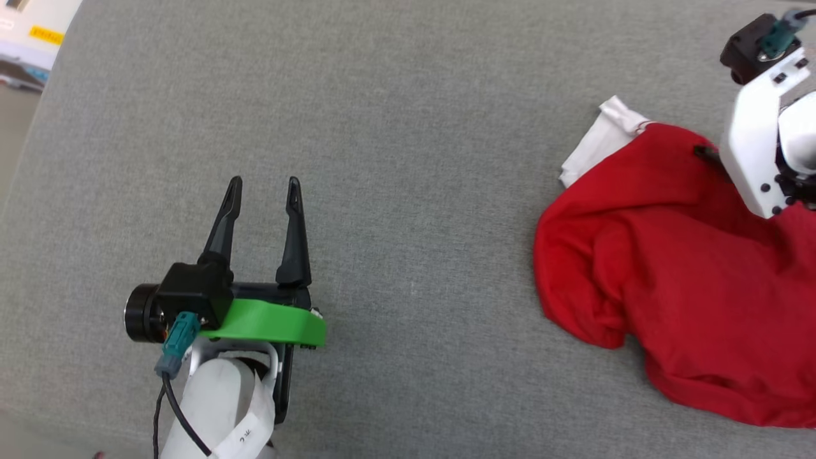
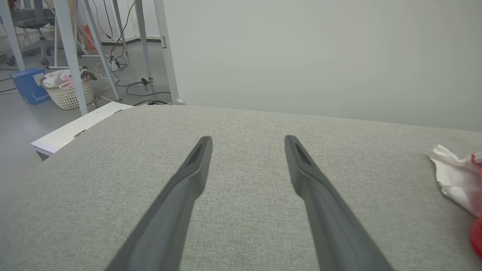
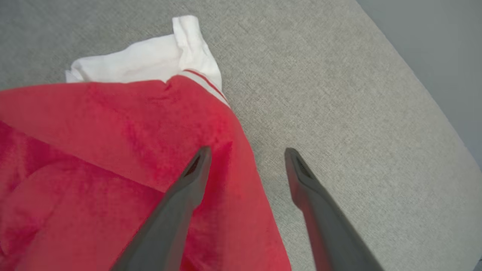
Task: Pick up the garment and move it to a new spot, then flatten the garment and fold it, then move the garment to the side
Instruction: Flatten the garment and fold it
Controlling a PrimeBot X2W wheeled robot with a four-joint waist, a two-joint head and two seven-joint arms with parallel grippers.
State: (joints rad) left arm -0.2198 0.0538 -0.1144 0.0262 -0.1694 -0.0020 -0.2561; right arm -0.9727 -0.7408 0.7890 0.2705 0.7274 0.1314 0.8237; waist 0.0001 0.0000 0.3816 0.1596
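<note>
On grey surface (image 1: pixel 408 127): garment (image 1: pixel 688 287) crumpled, red, white sleeve sticking out; left gripper (image 1: pixel 264 182), right gripper (image 3: pixel 247 150) spread, empty.

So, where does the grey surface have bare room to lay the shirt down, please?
The grey woven surface is bare from its left edge to the crumpled red jersey T-shirt, all around the left gripper. The right is crowded: the right gripper hangs over the shirt's edge.

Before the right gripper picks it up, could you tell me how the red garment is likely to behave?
The garment will probably drape and sag, since it lies crumpled in soft folds. It looks thin, so it is likely light. Its white sleeve sticks out loose and may dangle.
</note>
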